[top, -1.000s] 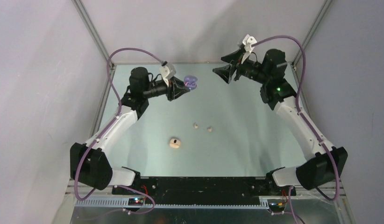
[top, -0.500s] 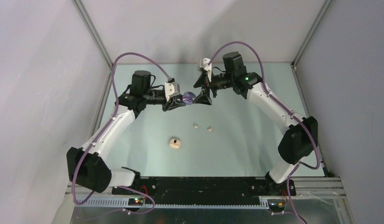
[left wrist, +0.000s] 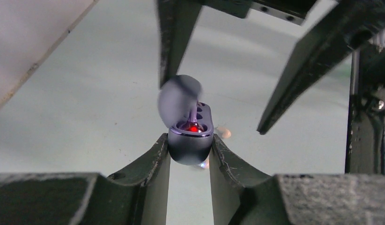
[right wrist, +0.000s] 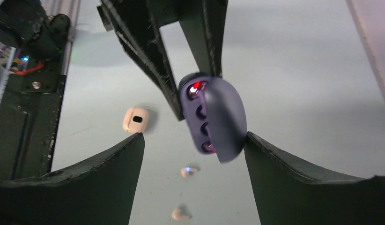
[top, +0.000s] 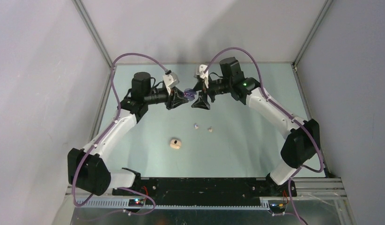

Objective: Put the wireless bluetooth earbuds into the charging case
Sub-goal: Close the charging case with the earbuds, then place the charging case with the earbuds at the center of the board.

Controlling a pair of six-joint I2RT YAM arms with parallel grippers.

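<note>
the left jaws pinch the base of the purple charging case, its lid up and a red light showing inside. the right jaws stand wide, one to each side of that case. a second ago they were off near the far edge, just right of the middle. the case hangs over the far middle of the desk, well away from its side edges. two pale earbuds lie below near the desk's middle, apart from both jaws. a cream case sits nearer the front edge.
</note>
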